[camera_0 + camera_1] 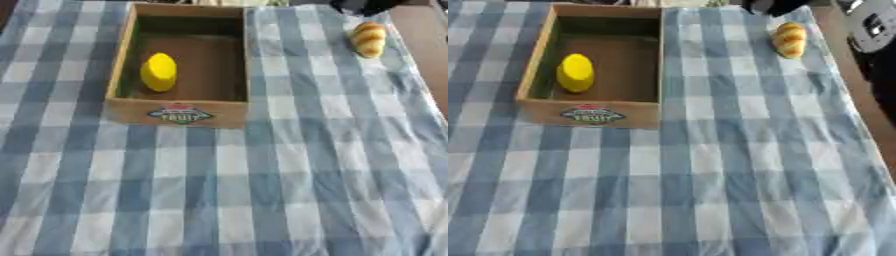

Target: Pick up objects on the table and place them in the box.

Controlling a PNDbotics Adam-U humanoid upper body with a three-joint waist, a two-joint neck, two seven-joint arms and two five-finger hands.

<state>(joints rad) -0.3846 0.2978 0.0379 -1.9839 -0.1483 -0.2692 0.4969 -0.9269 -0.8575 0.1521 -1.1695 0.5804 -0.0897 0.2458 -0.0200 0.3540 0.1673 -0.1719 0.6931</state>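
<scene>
Blue-checked table [289,190] bearing cardboard box [179,114] and, well apart, croissant [368,39].

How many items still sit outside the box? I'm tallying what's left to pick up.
1. A striped croissant-like pastry lies on the checked cloth at the far right, apart from the box. The yellow object is already inside. Nothing seems hidden.

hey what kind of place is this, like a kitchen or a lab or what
Probably a staged tabletop for robot sorting practice, not a real kitchen: a blue checked cloth, a cardboard box holding a yellow lemon-like object, and a croissant-like piece on the cloth.
</scene>
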